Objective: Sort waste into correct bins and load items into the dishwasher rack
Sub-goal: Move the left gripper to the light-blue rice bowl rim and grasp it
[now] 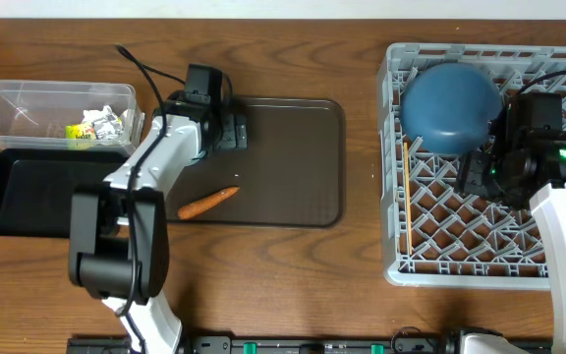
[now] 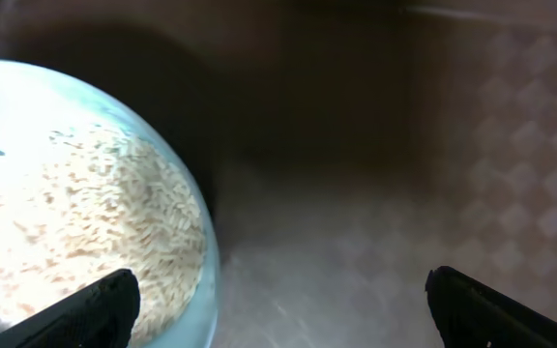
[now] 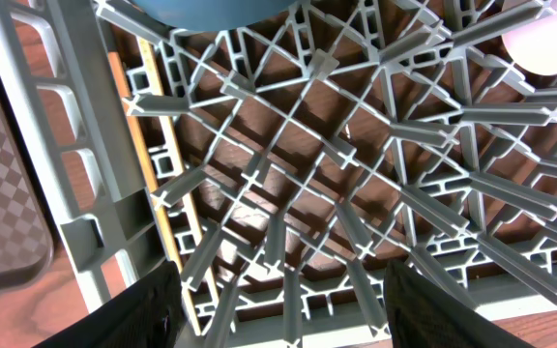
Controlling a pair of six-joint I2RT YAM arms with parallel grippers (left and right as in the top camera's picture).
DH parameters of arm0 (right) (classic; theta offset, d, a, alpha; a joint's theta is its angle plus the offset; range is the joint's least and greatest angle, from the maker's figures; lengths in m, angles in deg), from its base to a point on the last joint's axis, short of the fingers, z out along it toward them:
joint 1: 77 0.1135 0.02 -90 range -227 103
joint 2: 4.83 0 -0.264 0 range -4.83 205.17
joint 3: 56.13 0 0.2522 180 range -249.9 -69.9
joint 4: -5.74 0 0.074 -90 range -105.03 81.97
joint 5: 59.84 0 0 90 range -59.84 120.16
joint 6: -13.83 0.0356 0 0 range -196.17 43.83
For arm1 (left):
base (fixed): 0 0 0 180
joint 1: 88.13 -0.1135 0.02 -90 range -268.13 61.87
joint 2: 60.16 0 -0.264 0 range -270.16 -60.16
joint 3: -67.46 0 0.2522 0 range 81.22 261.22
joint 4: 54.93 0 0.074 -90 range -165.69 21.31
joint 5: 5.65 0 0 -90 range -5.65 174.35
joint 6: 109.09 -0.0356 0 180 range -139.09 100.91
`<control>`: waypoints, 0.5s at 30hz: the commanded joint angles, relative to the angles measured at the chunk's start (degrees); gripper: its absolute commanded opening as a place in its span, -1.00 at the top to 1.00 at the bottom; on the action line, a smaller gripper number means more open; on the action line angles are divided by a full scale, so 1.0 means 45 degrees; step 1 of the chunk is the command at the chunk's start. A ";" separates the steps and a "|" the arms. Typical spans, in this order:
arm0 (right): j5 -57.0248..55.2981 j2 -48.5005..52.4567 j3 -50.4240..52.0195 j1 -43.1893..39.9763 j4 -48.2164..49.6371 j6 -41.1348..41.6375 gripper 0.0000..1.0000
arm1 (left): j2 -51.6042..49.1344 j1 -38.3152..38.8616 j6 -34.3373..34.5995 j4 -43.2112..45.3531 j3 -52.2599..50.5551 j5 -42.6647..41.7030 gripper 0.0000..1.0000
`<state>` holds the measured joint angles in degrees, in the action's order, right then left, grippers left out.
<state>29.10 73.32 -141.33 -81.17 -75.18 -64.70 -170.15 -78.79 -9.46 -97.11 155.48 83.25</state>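
Currently the left claw (image 2: 280,290) hangs wide apart and empty over the brown tray (image 2: 404,193), which has a checkered embossed surface. A smooth, round small light blue bowl (image 2: 27,126) sits on it beside the left finger, with loose white rice (image 2: 95,232) inside; from overhead the arm hides it. The carrot (image 1: 207,203) lies on the same tray, apart.

The right claw (image 3: 280,275) is parted, gripping nothing, above the grey plastic rack (image 1: 465,272) and its diagonal lattice floor. A thin wooden chopstick (image 3: 153,193) lies along the rack's left wall. The dark blue bowl (image 1: 450,106) sits dome up in the rack. A pale pink blur (image 3: 549,48) is probably the cup.

The clear tub (image 1: 28,103) holds the wrapper (image 1: 79,131) and tissue (image 1: 106,118); the black tray (image 1: 37,192) lies beside it.
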 commanded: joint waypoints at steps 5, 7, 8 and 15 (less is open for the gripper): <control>-0.0034 0.0019 0.0083 -0.0175 -0.0034 -0.0185 -0.34 | -0.0806 0.0000 -0.0228 0.0189 -0.0058 0.0151 -0.81; -0.0039 0.0019 0.0083 -0.0175 -0.0029 -0.0185 -0.34 | -0.0860 0.0000 -0.0228 0.0194 -0.0058 0.0155 -0.70; -0.0039 0.0029 0.0087 -0.0175 -0.0024 -0.0185 -0.34 | -0.0874 0.0000 -0.0228 0.0204 -0.0058 0.0155 -0.61; -0.0039 0.0029 0.0228 -0.0175 0.0039 -0.0185 -0.34 | -0.0874 0.0000 -0.0228 0.0296 -0.0058 0.0151 -0.02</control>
<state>29.10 73.32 -141.29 -81.17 -75.05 -64.73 -173.72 -78.81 -10.14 -95.63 155.48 83.29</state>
